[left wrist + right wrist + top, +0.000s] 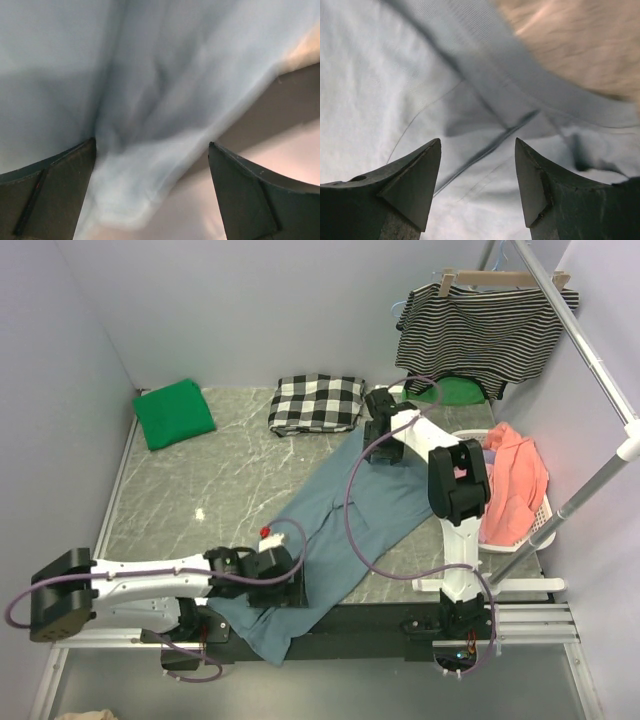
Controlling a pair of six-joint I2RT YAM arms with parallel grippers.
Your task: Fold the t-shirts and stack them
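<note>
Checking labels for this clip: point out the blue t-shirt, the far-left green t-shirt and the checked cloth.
blue t-shirt (385, 500): top view, middle of its body.
green t-shirt (173, 413): top view, centre of the fold.
checked cloth (317, 403): top view, its centre.

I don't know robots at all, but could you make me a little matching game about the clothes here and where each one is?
Things:
1. blue t-shirt
2. green t-shirt
3. checked cloth
4. striped top

Places:
A. hanging up, back right
B. spread out long across the middle
C. folded, back left corner
D. folded, back middle

Pairs: 1-B, 2-C, 3-D, 4-A
</note>
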